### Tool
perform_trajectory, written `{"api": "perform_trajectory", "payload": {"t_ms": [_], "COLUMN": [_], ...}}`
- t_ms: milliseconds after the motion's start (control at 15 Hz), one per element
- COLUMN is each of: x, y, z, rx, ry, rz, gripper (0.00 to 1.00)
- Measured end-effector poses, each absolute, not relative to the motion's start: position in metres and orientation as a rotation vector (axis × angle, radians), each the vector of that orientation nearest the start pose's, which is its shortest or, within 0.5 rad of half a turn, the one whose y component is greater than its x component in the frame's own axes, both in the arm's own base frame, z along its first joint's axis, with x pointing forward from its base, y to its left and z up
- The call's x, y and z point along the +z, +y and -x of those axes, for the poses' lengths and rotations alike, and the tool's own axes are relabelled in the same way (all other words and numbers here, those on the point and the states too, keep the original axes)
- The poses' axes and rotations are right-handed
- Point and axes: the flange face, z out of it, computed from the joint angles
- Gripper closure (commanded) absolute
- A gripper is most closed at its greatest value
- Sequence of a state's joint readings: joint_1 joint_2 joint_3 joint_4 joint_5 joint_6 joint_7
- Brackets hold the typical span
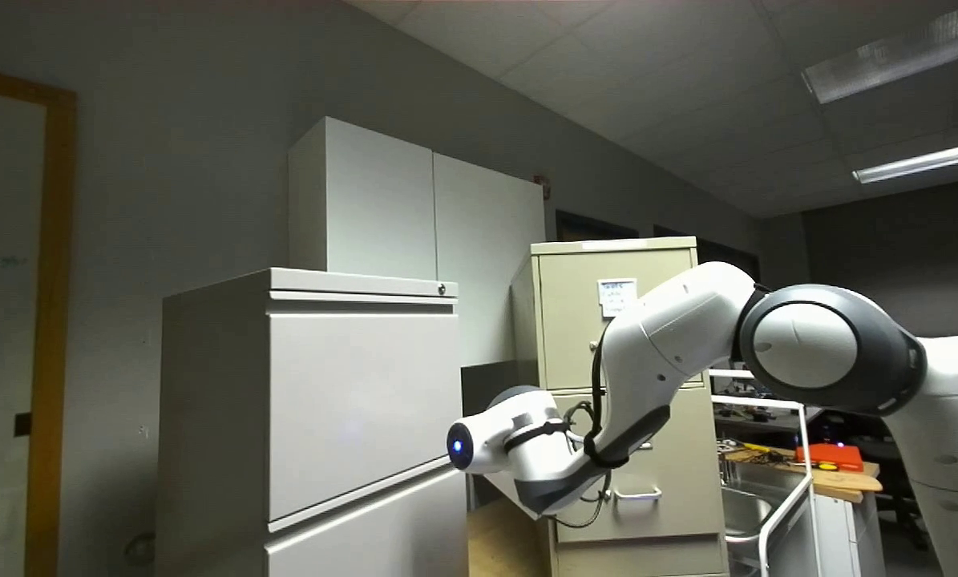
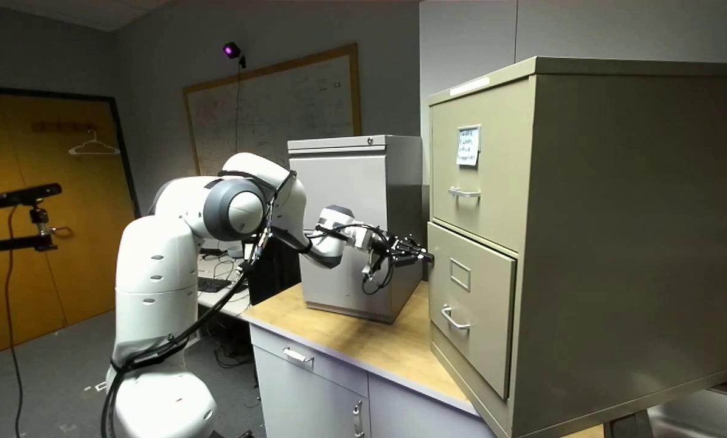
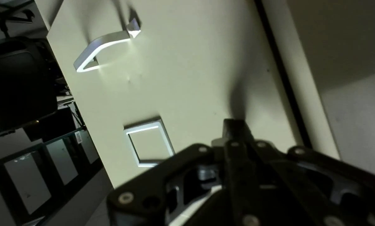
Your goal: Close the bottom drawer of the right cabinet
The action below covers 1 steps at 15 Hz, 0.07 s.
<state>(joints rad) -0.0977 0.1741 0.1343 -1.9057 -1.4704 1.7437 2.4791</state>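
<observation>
The tan right cabinet [image 2: 631,231] has an upper drawer [image 2: 482,158] and a bottom drawer [image 2: 479,286] with a metal handle [image 2: 454,319]. The bottom drawer's front stands slightly proud of the frame, with a dark gap along its edge. In the wrist view its face [image 3: 181,91], handle [image 3: 102,47] and label frame [image 3: 149,142] fill much of the picture. My gripper [image 2: 430,258] is shut and empty, its fingertips [image 3: 236,125] at the drawer face near its upper far side. They touch or nearly touch it. In an exterior view the bottom drawer [image 1: 687,465] shows, but the gripper is hidden.
A light grey cabinet [image 2: 339,188] stands beside the tan cabinet on the wooden counter [image 2: 339,328], close behind my wrist. White wall cabinets [image 1: 382,208] are at the back. A sink [image 1: 743,513] and a white rack [image 1: 803,449] stand beyond the tan cabinet.
</observation>
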Motion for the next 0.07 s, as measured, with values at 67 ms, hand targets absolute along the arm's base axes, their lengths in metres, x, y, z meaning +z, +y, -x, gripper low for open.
{"api": "perform_trajectory", "payload": {"t_ms": [67], "x": [0.4547], "y": [-0.0719], "z": [-0.6023], "rx": [1.464], "ry": [-1.630], "rz": [-1.226], "gripper": [1.00]}}
